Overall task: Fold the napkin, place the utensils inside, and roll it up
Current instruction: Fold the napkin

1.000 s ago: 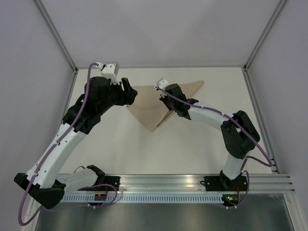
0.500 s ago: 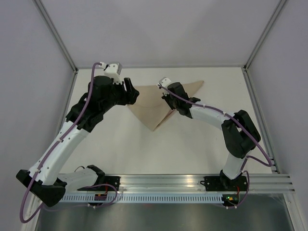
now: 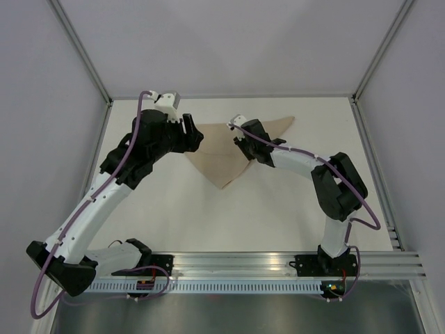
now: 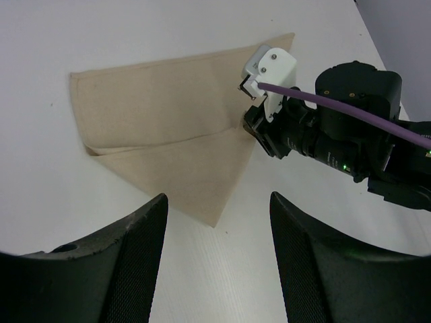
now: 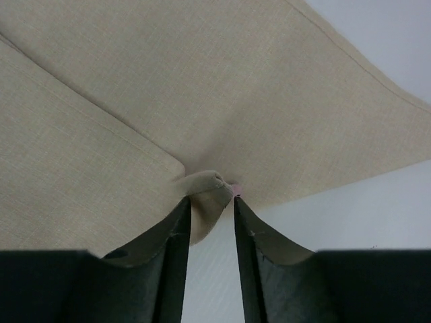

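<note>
The beige napkin (image 3: 221, 158) lies on the white table folded into a triangle, its tip pointing toward me. In the left wrist view the napkin (image 4: 161, 128) shows two layers. My right gripper (image 3: 243, 149) sits low at the cloth's right edge. Its jaws stand a narrow gap apart, with a bunched bit of the napkin (image 5: 205, 185) between the fingertips (image 5: 180, 212). My left gripper (image 3: 195, 136) hovers open over the napkin's left corner, empty, its fingers (image 4: 135, 249) wide apart. The utensils are out of view.
The white table (image 3: 278, 209) is boxed in by grey walls with metal posts (image 3: 83, 56) at the back corners. A metal rail (image 3: 243, 263) with both arm bases runs along the near edge.
The right jaws have parted from shut, and the cloth flap they held up now lies lower on the napkin. The left arm has barely moved.
</note>
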You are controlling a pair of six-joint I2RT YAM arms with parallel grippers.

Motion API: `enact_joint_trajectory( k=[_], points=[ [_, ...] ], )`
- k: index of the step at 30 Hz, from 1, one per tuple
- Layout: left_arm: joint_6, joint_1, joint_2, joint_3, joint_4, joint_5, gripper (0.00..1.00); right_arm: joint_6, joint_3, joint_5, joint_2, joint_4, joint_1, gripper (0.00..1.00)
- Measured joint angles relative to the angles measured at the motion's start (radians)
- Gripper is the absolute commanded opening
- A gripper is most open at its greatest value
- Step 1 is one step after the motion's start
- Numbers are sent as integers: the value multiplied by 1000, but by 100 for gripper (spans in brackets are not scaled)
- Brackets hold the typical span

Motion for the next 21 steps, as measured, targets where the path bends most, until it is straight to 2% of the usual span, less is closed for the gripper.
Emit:
enact_joint_trajectory(
  k=[1,3,7,12,17,21],
  points=[
    [0,0,1,-3,0,2,67,3,6,-3,7,-6,-3,51],
    [0,0,4,-10,0,10,67,3,23,-7,21,-25,-13,62],
    [0,0,6,-19,0,13,68,0,71,-19,35,-63,-40,66],
    [0,0,7,-21,14,18,67,19,166,-65,47,-125,-109,66],
    [0,0,8,-39,27,27,68,71,307,-149,99,-200,-240,60],
    [0,0,10,-61,44,39,68,116,347,-225,124,-259,-334,61]
  ],
)
